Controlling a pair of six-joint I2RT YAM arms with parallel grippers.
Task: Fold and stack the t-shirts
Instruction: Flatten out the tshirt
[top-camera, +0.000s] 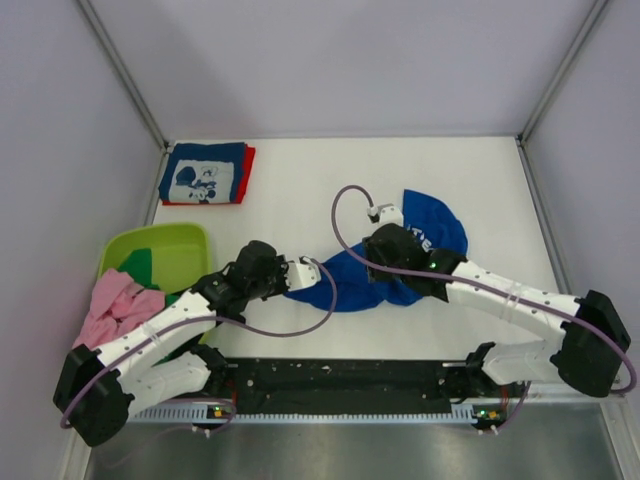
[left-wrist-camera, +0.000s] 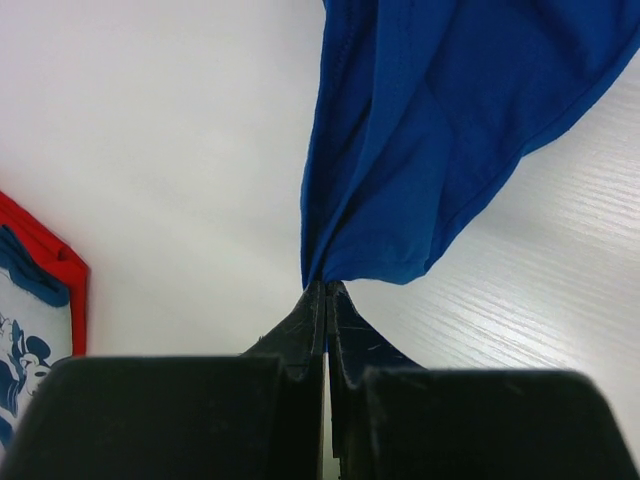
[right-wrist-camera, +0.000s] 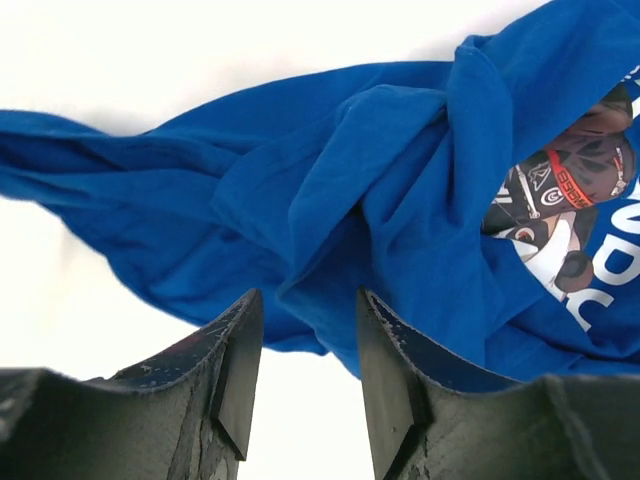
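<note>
The royal blue t-shirt (top-camera: 345, 285) lies crumpled in the middle of the table, its dark print showing in the right wrist view (right-wrist-camera: 560, 215). My left gripper (top-camera: 312, 276) is shut on the shirt's left edge (left-wrist-camera: 400, 150); the cloth hangs from the pinched fingertips (left-wrist-camera: 326, 290). My right gripper (right-wrist-camera: 305, 310) is open just above a bunched fold of the same shirt, and in the top view it sits over the shirt's middle (top-camera: 385, 250). A folded navy tee with white cartoon print (top-camera: 205, 172) lies on a red one (top-camera: 248, 170) at the back left.
A lime-green tub (top-camera: 185, 250) stands at the left with a green tee (top-camera: 140, 265) inside and a pink tee (top-camera: 112, 308) draped over its near rim. The folded stack's corner shows in the left wrist view (left-wrist-camera: 40, 290). Grey walls enclose the table.
</note>
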